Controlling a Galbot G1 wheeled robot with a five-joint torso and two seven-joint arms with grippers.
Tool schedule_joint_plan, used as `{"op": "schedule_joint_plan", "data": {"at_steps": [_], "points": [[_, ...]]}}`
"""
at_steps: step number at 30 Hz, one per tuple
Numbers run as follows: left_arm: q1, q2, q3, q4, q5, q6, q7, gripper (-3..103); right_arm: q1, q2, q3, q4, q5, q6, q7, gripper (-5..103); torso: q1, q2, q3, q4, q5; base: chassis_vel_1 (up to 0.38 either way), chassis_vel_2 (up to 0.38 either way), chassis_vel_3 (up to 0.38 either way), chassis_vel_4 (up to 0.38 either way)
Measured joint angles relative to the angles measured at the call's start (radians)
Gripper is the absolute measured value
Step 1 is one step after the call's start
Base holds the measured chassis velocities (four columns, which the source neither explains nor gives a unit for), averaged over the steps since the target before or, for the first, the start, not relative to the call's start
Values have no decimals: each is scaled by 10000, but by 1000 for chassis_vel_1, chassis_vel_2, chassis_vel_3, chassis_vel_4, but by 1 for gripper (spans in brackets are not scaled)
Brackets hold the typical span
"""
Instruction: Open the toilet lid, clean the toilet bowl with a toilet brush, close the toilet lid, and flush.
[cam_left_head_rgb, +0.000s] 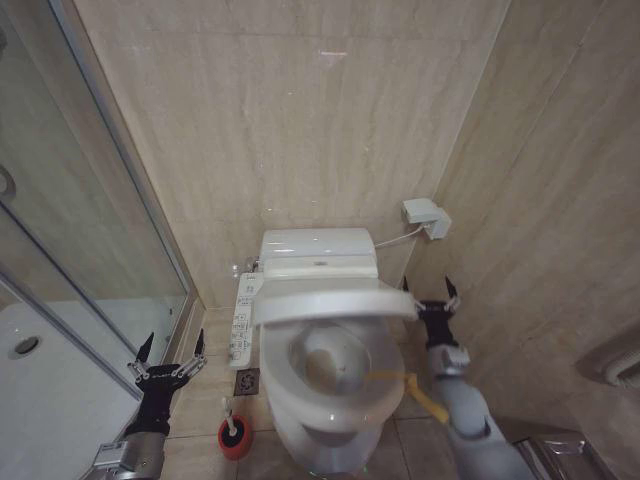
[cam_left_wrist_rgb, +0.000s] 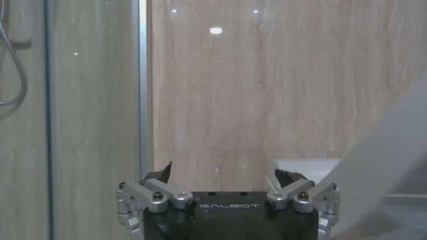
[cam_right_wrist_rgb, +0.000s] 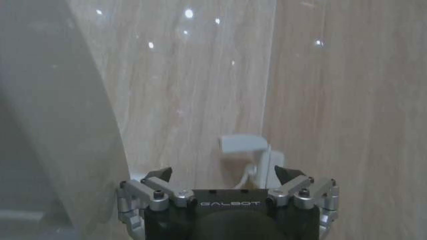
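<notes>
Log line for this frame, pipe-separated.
toilet lid half raised | right gripper open at its right edge | left gripper open, idle by shower glass | toilet brush in holder

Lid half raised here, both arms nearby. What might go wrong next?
The toilet lid hangs partway up over the toilet bowl, and the right claw is open at its edge, not gripping, so the lid might drop shut. The yellow strap trails across the seat rim and may snag. The left claw waits open above the toilet brush.
</notes>
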Motion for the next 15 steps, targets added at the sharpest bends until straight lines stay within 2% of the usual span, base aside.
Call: {"op": "schedule_joint_plan", "data": {"at_steps": [6,10,15], "points": [[0,0,0,0,0,0,0,100,-506,418,214,21,-125,540,-18,100,0,0,0,16,2,0,0,0,0],[0,0,0,0,0,0,0,100,-736,548,422,123,-67,492,-28,100,1,0,1,19,3,0,0,0,0],[0,0,0,0,0,0,0,100,-803,373,685,253,96,461,-59,100,1,0,1,17,3,0,0,0,0]]}}
